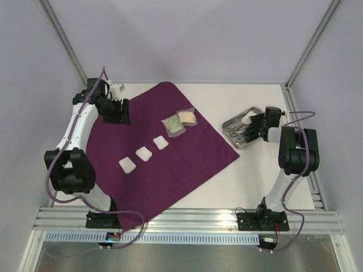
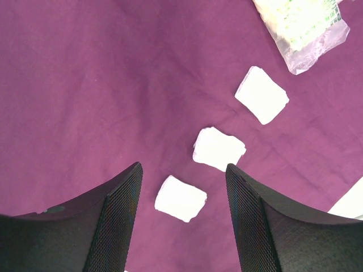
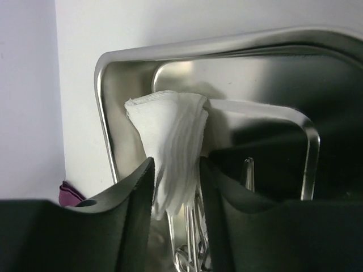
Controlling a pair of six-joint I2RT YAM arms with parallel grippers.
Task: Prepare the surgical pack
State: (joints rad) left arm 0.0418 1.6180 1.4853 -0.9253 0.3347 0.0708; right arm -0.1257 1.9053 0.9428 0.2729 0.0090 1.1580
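The deep-purple cloth [image 1: 170, 170] lies spread flat, with three white gauze squares [image 1: 144, 153] in a diagonal row on it and two clear packets [image 1: 173, 125] above them. My left gripper [image 1: 116, 116] hovers open over the cloth's far left corner. The wrist view shows the nearest gauze square [image 2: 180, 198] below its open gripper [image 2: 182, 167]. On the right stands the steel tray [image 1: 229, 126] with metal forceps [image 3: 190, 238] inside. My right gripper [image 3: 176, 164] is over the tray, jaws parted, a folded gauze [image 3: 170, 130] lying in the tray between them.
Frame posts and grey walls close in the white table at the back and sides. A corner of the cloth [image 3: 69, 192] peeks in left of the tray [image 3: 105, 113].
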